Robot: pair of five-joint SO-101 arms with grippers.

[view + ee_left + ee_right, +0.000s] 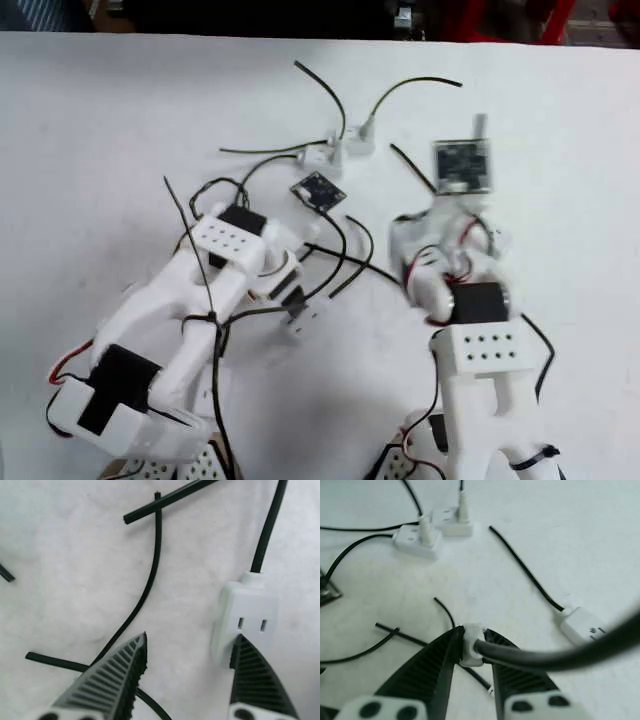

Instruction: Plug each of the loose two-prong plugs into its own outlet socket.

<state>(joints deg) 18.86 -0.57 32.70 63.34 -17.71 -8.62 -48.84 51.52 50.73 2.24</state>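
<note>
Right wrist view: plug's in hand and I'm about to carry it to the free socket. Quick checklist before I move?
1. Right gripper shut on plug: ok.
2. Prongs' direction: cannot tell, hidden behind the fingers.
3. Free socket, both slots empty: ok.
4. Left gripper bracing that socket: not ok; open, socket at one fingertip, not between them.
5. Black cord clear of the path: cannot tell.

- Table (100, 120): plain white, no pattern.
- Cords (150, 580): black throughout.
- Outlet socket (247, 622): white body, two dark slots.
- Plug (471, 647) at right gripper (472, 632): white, with a black cord.
- Left gripper (192, 637), fingers (115, 680): dark grey, with parallel ribbing.
- Arm shells (480, 400): white.
- Motor blocks (478, 302): black.
- Thin wires (68, 362): red.
</note>
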